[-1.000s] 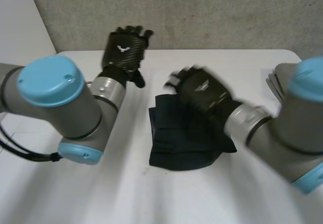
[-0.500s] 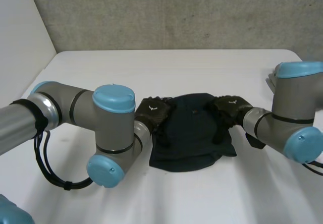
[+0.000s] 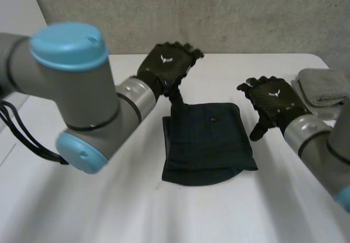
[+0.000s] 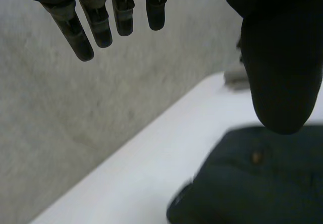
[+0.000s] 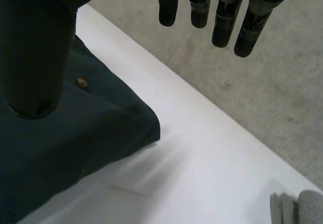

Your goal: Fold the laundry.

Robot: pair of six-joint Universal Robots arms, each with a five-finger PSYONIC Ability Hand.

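Centrally dark cloth (image 3: 208, 144), white table (image 3: 164, 210), grey wall (image 3: 219, 13).

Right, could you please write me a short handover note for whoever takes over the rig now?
Left hand: open, holding nothing, raised by the far left corner of the dark garment.
Right hand: open, holding nothing, beside the garment's right edge.
Done: the garment lies folded in the middle of the table; a grey cloth lies folded at the table's right edge.
Left: probably just checking the fold, perhaps setting the garment aside.
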